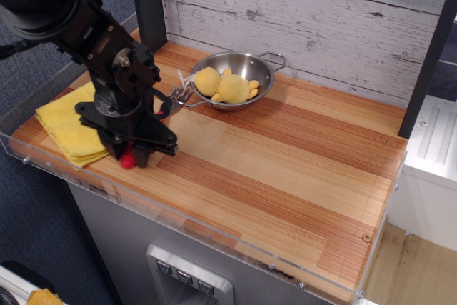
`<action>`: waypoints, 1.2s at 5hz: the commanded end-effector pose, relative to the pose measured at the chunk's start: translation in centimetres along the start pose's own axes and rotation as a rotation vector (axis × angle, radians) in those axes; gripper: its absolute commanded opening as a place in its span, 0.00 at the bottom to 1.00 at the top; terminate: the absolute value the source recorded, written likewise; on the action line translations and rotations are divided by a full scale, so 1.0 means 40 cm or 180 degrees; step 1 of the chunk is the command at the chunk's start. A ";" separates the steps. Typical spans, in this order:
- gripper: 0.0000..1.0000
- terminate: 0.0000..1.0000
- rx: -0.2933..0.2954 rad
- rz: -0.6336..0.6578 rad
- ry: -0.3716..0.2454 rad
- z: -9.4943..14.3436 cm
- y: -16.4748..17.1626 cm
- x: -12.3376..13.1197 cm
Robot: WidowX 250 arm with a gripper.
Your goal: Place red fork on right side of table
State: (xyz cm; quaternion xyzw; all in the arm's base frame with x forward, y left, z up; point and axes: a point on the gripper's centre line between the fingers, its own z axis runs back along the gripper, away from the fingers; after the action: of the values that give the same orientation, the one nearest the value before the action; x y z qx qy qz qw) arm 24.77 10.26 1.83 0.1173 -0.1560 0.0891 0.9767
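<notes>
- Pincer (136, 156) sits low at the table's (285, 176) front-left, fingers pointing down at the wood; the arm's bulk hides most of the jaws.
- Red fork (128, 159): the red handle end shows, right at the fingertips on their left side. Tines poke out behind the arm (107, 83), near the pan's handle.
- Jaw state: closing. The fingers seem to bracket the handle, but whether they are clamped on it is hidden.
- Risk: the grip looks to be near the handle's end, not its middle, so the fork may pivot or slip out on lift if the squeeze is weak.
- Risk: fork tip may drag on the wood if it is not raised clear first.
- Risk: tines lie close to the pan handle; a sideways pull could snag it and shift the pan.
- Yellow cloth (68, 128) just left of the pincer, folded, touching or nearly touching the handle end; it could get dragged along.
- Steel pan (239, 80) behind and right of the pincer, holding a yellow plush toy (225, 87).
- Acrylic rim (214, 237) just in front of the pincer; a low swing forward could clip it.
- Right of the pincer the wood is bare to the far edge, nothing blocking the path. Fork is on the left side, so the carry is not yet done.
</notes>
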 end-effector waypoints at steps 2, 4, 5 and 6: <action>0.00 0.00 0.0276 -0.0025 -0.0612 0.132 0.050 0.116; 0.00 0.00 -0.0007 -0.0559 -0.0981 0.184 -0.058 0.170; 0.00 0.00 -0.0136 -0.0836 -0.1176 0.234 -0.136 0.192; 0.00 0.00 -0.0218 -0.1072 -0.1267 0.268 -0.200 0.188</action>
State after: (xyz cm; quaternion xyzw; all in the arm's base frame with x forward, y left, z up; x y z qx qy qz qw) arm 30.67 1.16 10.70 0.1208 -0.2996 -0.1120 0.9397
